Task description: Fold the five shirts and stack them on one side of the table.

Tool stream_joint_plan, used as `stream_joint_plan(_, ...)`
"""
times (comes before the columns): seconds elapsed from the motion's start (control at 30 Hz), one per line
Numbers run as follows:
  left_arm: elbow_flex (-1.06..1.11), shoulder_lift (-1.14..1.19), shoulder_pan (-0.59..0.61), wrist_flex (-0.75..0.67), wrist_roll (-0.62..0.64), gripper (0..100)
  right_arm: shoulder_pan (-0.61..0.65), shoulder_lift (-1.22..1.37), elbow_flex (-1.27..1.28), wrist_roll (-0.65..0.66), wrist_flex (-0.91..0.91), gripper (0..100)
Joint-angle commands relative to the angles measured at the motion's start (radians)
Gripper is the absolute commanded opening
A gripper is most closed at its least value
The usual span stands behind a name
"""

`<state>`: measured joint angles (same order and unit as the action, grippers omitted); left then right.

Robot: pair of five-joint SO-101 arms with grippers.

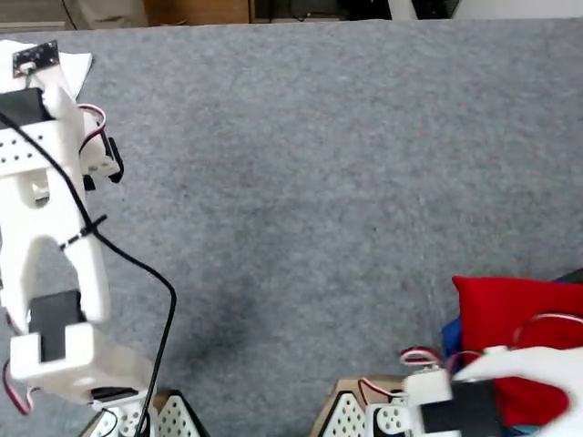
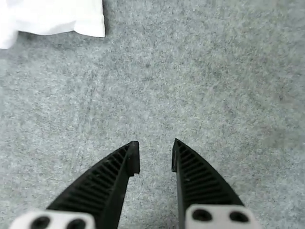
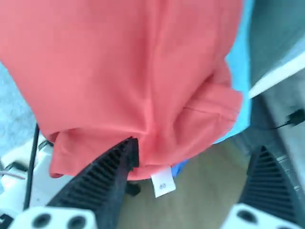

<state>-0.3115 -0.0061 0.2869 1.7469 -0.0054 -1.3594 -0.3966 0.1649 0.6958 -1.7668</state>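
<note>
with left gripper (image 2: pixel 156 157) spread beside the white cloth shirt (image 2: pixel 52 16) at 10 o'clock and right gripper (image 3: pixel 198 150) gaping over the red cotton shirt (image 1: pixel 510 309) at 4 o'clock, risks pinching one layer only and pulling it unfolded.

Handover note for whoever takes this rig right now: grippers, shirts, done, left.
Left gripper: jaws open, empty, above bare table; white shirt just ahead, at the far left corner.
Right gripper: jaws wide open over the red shirt by its arm's base, not gripping it.
Done: red shirt lies on a blue shirt, so a stack seems begun there.
Left: fold the white shirt and add it; I count three shirts of five.
</note>
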Motion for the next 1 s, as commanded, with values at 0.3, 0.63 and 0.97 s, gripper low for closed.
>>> stream_joint_plan(0.3,0.339,-0.49,-0.038,0.012,-0.009,2,0.917,-0.467,0.067,-0.399,0.114,0.7)
stream_joint_plan(0.63,0.672,-0.914,-0.029,-0.098,-0.083,2,1.457,-0.472,0.57,-0.819,0.858,0.6)
stream_joint_plan(0.97,1.364,-1.302,0.08,-0.704,-0.235,2,1.58,-0.473,1.018,-0.819,1.366,0.5)
